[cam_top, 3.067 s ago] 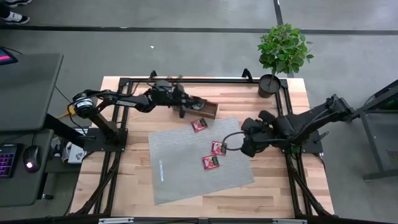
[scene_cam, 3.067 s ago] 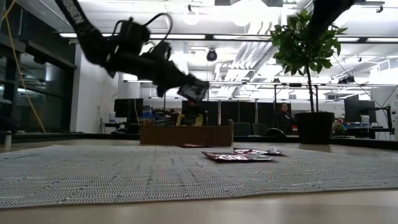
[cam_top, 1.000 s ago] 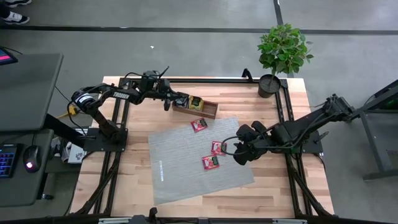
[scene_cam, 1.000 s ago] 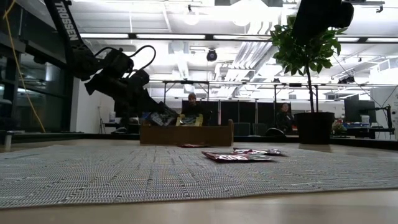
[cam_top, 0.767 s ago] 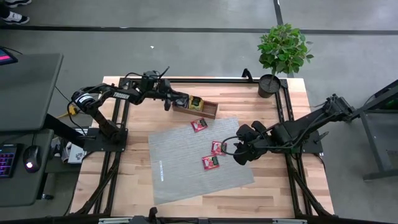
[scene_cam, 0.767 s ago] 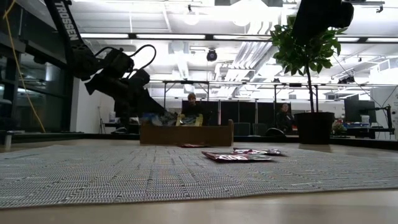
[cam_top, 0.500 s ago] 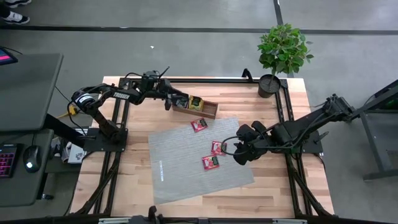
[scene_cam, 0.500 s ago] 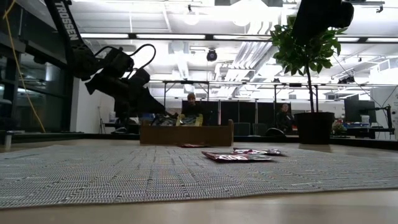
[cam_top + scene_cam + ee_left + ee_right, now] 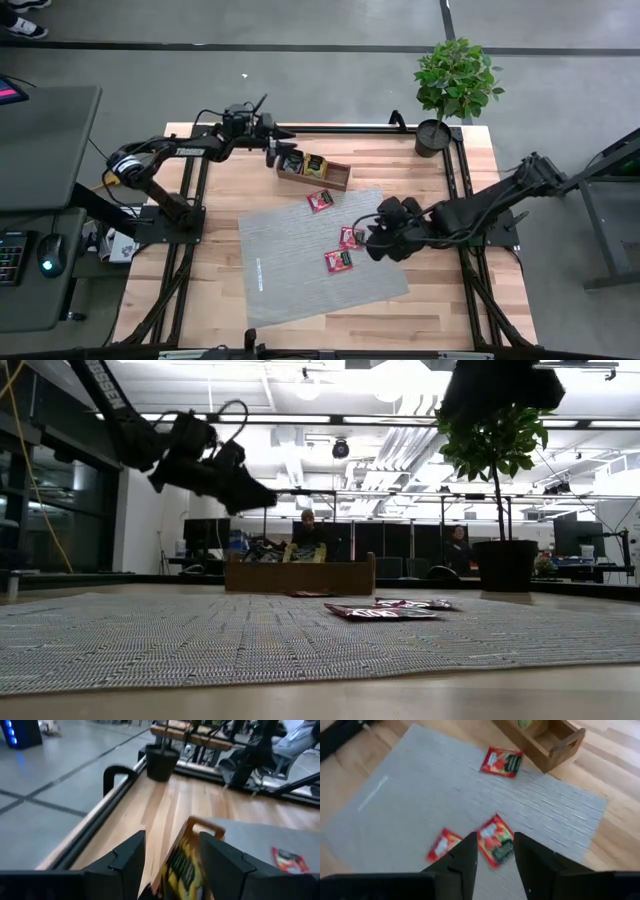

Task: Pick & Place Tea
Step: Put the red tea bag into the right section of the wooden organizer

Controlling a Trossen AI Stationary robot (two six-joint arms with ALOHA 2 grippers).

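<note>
Three red tea sachets lie flat on the grey mat (image 9: 300,270): one (image 9: 320,200) near the tray, one (image 9: 349,237) in the middle, one (image 9: 338,261) nearest. The wooden tray (image 9: 315,170) holds a dark sachet (image 9: 293,163) and a yellow one (image 9: 315,163). My left gripper (image 9: 272,152) hangs open above and just beyond the tray's left end; its wrist view shows a yellow sachet (image 9: 185,867) past the open fingers. My right gripper (image 9: 495,851) hovers open high over the middle red sachet (image 9: 495,827), touching nothing.
A potted plant (image 9: 432,135) stands at the table's far right corner. A black frame rail (image 9: 117,775) runs along the table's edges. In the right wrist view the other two red sachets (image 9: 502,761) (image 9: 442,845) and the tray's end (image 9: 545,735) show.
My left gripper has risen from the tray's left compartment and drawn back toward the far left. The sachet it brought stays in the tray. My right gripper has rolled a little about its own line over the middle red sachet.
</note>
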